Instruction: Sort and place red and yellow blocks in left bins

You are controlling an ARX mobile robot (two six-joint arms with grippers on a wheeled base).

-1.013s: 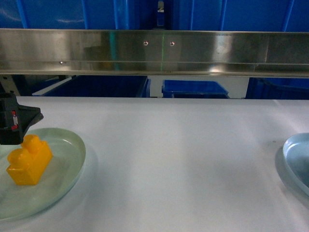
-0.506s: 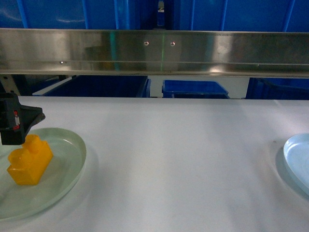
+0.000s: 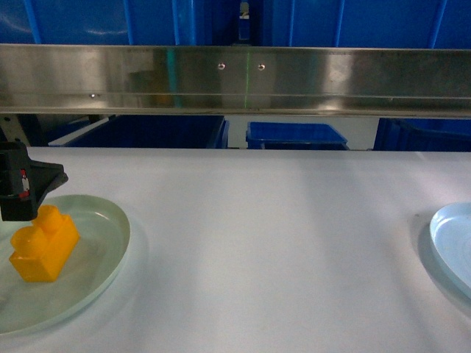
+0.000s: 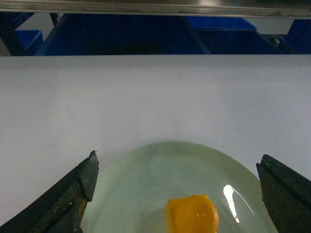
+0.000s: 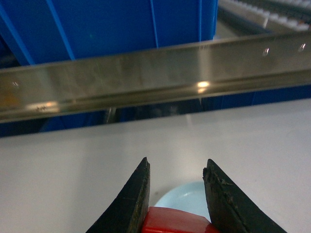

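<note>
On the pale green plate (image 3: 96, 243) at the near left sits the yellow block (image 3: 43, 246), not yet binned, framed just near of the left gripper (image 4: 177, 189), with fingers spread wide to either side of it and touching nothing. Over at the right, above the pale blue plate (image 3: 452, 246), hangs the right gripper (image 5: 176, 194), clamped on the red block (image 5: 175, 221), likewise undelivered. Judged barely begun: nothing placed, and neither left bin clearly identifiable among the blue tubs (image 3: 298, 134) beyond the far steel rail (image 3: 235, 77).

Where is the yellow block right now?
The yellow block sits on the pale green plate at the left edge of the head view, with the open left gripper hovering around it.
</note>
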